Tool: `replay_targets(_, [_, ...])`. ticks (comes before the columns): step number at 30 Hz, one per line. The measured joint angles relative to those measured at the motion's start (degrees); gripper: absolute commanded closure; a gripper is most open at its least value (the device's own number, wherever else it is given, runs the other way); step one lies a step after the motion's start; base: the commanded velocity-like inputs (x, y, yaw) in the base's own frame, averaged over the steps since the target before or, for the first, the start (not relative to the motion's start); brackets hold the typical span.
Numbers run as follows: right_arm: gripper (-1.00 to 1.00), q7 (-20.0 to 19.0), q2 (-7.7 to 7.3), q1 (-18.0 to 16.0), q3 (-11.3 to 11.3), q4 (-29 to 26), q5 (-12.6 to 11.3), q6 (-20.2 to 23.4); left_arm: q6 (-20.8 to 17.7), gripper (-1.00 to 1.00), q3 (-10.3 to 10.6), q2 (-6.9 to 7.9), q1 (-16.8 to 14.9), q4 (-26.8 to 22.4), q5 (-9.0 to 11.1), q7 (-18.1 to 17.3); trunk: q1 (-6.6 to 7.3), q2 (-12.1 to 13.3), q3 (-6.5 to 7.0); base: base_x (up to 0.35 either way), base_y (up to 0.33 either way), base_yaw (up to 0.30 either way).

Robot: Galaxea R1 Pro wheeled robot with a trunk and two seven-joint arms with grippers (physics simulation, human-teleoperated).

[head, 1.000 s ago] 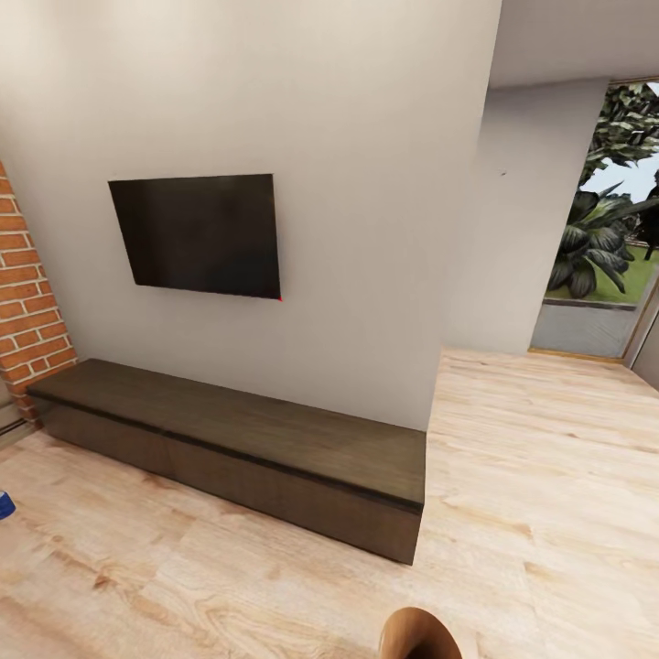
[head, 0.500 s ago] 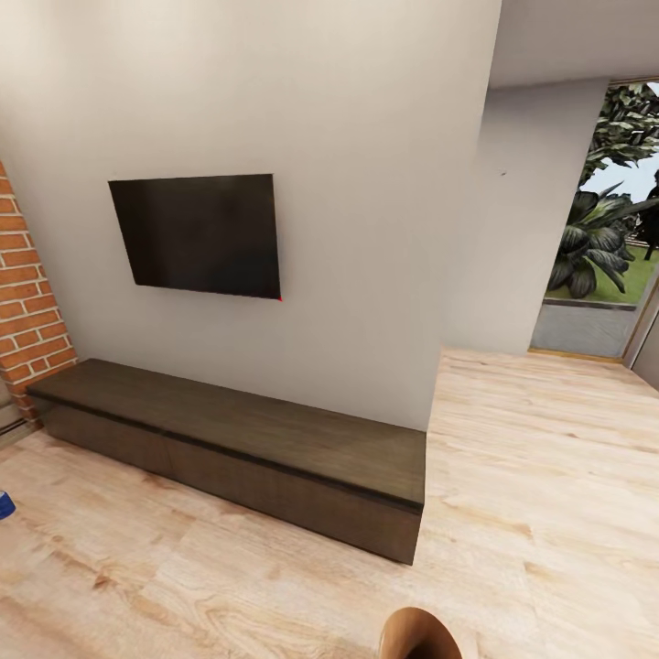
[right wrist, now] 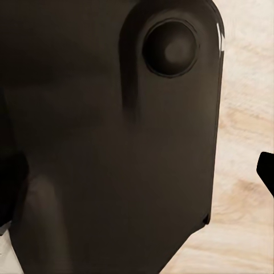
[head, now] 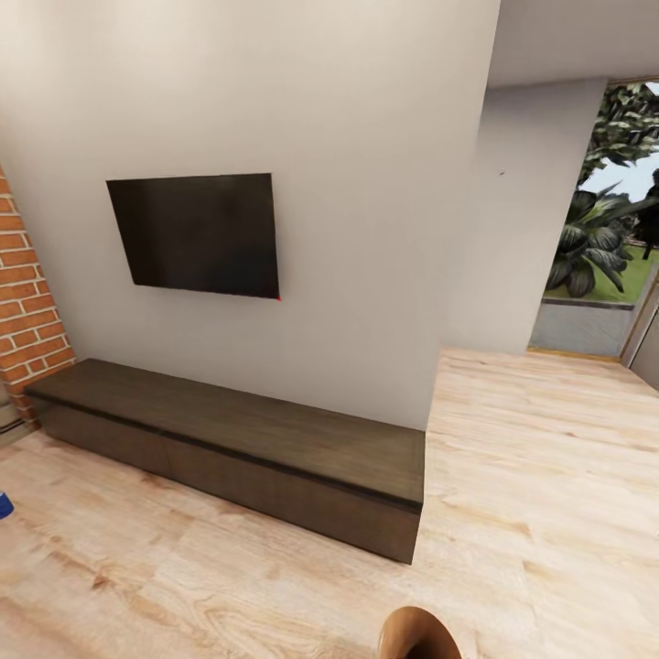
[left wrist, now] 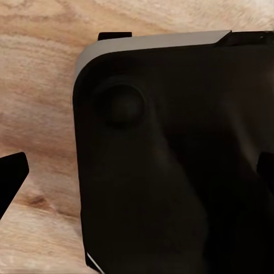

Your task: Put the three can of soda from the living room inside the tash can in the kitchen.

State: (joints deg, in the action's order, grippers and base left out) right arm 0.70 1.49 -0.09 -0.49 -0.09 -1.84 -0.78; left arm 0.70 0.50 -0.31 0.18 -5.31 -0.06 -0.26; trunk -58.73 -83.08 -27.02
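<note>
Turning slightly right, the view pushes the blue can (head: 4, 505) nearly offscreen; either hand's grip state cannot be told.

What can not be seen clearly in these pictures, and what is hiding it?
- Blue object, head view: cut by the left edge; can or not, unclear.
- Brown rounded object, head view: cut by the bottom edge.
- Left wrist view: a dark robot body covers most of the floor; whether the jaws are open is unclear.
- Right wrist view: a dark body hides likewise.
</note>
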Motion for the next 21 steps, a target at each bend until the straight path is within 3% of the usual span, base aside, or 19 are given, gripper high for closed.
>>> replay_targets(6, [-1.00, 0.0, -0.07, 0.0, -1.4, 0.0, 0.0, -1.2, 0.0, -1.00, -0.1, 0.00, 0.0, 0.0, 0.0, 0.0, 0.00, 0.0, -0.40, 0.000, 0.000, -0.126])
replay_targets(21, [-1.00, 0.0, -0.08, 0.0, -1.7, 0.0, 0.0, -1.4, 0.0, -1.00, 0.4, -0.22, 0.0, 0.0, -0.4, 0.0, 0.00, 0.0, -1.66, 0.000, 0.000, -0.070])
